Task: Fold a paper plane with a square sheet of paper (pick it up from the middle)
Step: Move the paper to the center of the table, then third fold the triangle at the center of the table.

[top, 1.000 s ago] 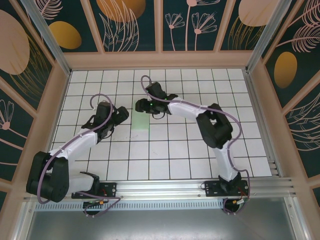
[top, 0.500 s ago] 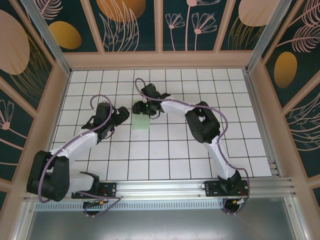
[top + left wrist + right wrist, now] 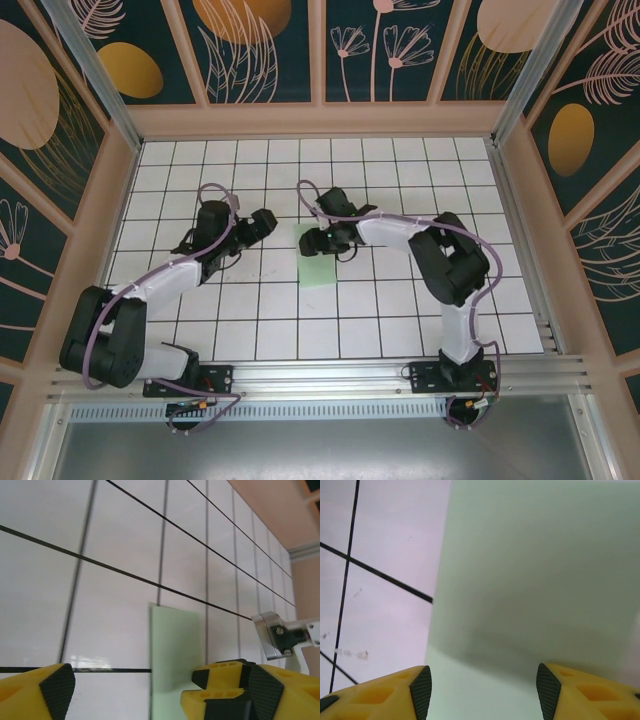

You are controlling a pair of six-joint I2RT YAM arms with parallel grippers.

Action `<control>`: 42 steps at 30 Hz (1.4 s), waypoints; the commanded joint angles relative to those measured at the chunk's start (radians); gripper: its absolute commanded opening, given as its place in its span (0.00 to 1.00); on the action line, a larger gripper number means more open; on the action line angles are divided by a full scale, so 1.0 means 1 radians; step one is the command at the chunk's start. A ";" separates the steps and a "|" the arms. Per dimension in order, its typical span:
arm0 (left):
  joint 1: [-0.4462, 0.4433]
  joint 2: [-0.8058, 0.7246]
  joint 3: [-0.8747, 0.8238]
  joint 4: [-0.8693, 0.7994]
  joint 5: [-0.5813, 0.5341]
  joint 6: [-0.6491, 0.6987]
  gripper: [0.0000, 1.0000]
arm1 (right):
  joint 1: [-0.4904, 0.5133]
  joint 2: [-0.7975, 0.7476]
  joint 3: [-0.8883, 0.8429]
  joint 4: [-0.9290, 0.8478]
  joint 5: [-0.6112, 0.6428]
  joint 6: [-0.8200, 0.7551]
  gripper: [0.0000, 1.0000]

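So the white tiled table (image 3: 400,330) is the whole stage, with the left arm (image 3: 150,285) and right arm (image 3: 440,260) both reaching in toward the middle. The square sheet of paper (image 3: 318,265) lies flat there. From above it reads as a narrow strip, roughly one tile wide and two long, so it's probably folded in half already and the plane is nowhere near finished. That's a guess, though.

The right gripper (image 3: 318,240) sits over the far end of the sheet. Its jaws are parted and nothing is pinched between them. In the right wrist view the green paper spreads out ahead of and between the black pads (image 3: 421,685), with a soft shaded band across it that could be a crease or just shadow.

The left gripper (image 3: 262,222) is off to the left of the paper, jaws wide apart and empty, with the sheet's corner just ahead of its right finger.

The next move looks like a fold. One gripper pins the paper while the other gets under an edge, which is fiddly with paper this thin lying flat.
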 commanded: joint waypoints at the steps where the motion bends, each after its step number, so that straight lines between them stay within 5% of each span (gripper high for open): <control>1: -0.044 0.054 0.023 0.126 0.114 -0.042 0.88 | -0.043 -0.152 -0.071 0.064 -0.007 0.163 0.61; 11: -0.187 0.301 0.146 0.215 0.193 -0.137 0.59 | -0.118 -0.377 -0.374 0.147 -0.036 0.404 0.60; 24: -0.188 0.463 0.237 0.058 0.092 -0.100 0.54 | -0.073 -0.312 -0.391 0.149 -0.116 0.443 0.57; 42: -0.188 0.495 0.224 -0.005 0.018 -0.097 0.54 | -0.018 -0.285 -0.399 0.078 -0.116 0.473 0.54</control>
